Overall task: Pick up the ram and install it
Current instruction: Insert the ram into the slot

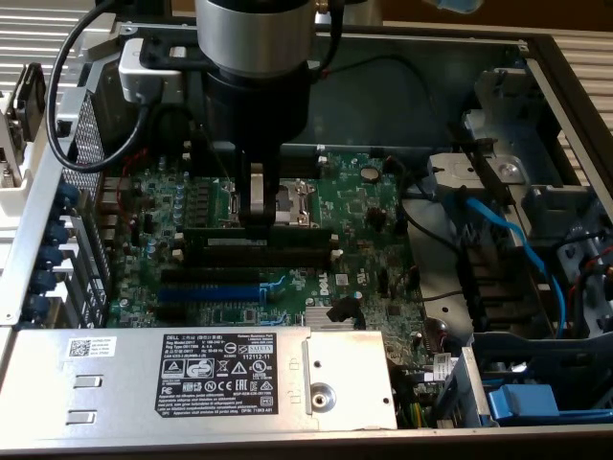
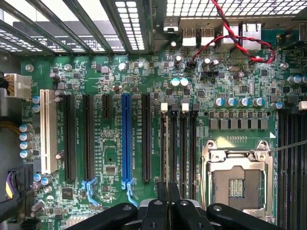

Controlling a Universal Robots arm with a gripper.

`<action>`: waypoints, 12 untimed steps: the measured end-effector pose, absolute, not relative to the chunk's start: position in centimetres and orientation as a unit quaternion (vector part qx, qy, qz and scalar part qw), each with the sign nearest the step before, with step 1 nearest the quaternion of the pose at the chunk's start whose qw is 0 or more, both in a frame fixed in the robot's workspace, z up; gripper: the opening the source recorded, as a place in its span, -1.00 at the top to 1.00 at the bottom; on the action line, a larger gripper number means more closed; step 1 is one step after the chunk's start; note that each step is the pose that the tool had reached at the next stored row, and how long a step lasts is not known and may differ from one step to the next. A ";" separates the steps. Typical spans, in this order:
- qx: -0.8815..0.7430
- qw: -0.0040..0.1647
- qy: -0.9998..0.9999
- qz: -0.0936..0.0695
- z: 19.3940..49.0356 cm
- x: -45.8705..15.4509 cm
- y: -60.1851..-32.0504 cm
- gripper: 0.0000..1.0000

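Observation:
My gripper (image 1: 257, 218) reaches straight down onto the green motherboard (image 1: 374, 211), beside the CPU socket (image 1: 293, 201). Its fingers are shut on the ram (image 1: 215, 230), a thin dark strip standing on edge along the black memory slots (image 1: 263, 257). In the wrist view the ram (image 2: 168, 143) appears edge-on as a thin line running out from between the closed fingertips of the gripper (image 2: 168, 194), lined up with the memory slots (image 2: 184, 148) and their white end clips. I cannot tell whether it is seated in a slot.
A blue slot (image 1: 206, 292) and more black slots (image 2: 146, 139) lie beside the memory slots. The silver power supply (image 1: 192, 379) fills the near side. Blue cables (image 1: 508, 240) and drive bays are at the exterior view's right. Red-black wires (image 2: 230, 33) cross near the rear ports.

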State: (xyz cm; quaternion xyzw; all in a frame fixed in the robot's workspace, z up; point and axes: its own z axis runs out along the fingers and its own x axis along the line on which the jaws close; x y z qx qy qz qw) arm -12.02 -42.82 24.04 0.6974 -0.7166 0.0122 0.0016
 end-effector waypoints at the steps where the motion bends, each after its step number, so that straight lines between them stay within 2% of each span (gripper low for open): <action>1: 0.697 0.002 -0.717 0.012 24.0 -12.0 -42.8 0.76; 12: 0.697 0.002 -0.717 0.012 23.8 -12.0 -42.8 0.76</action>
